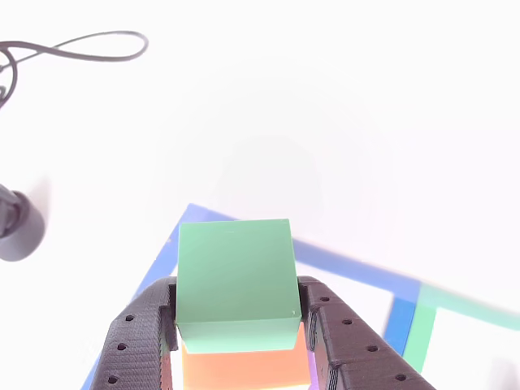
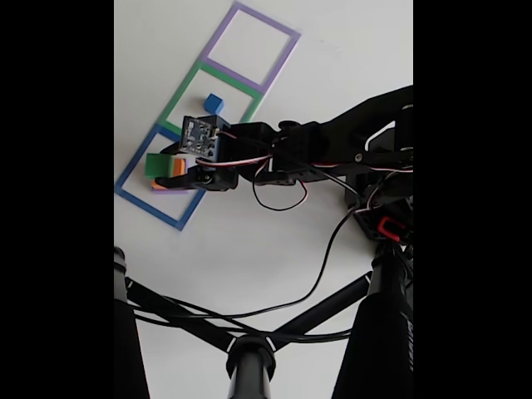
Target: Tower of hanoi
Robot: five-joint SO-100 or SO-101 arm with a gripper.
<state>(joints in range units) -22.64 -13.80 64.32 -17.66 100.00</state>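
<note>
Tool w/ both black fingers flanking the green cube, which sits on top of the orange cube; a sliver of purple cube peeks out low on the right in the other view. Fingers look pressed to the green cube's 2 sides, gap about 1 cube wide, so I'd call it closed on the cube, though whether it's squeezing or just touching is hard to say. In the fixed view the stack is inside the blue outline square at the lower end of the strip on the white counter: green cube, orange under/beside it, tool reaching in from the right. The blue cube stands alone in the green outline square, well apart from the stack; the purple outline square holds nothing visible. Step in hand, as I read it: taking the green cube off the stack. Can't tell if it's lifted yet; it seems to rest on the orange. Next move calls for a straight vertical lift w/ firm grip so the orange isn't dragged, then carry toward the free purple square, since green shouldn't go on the smaller-looking blue.
</note>
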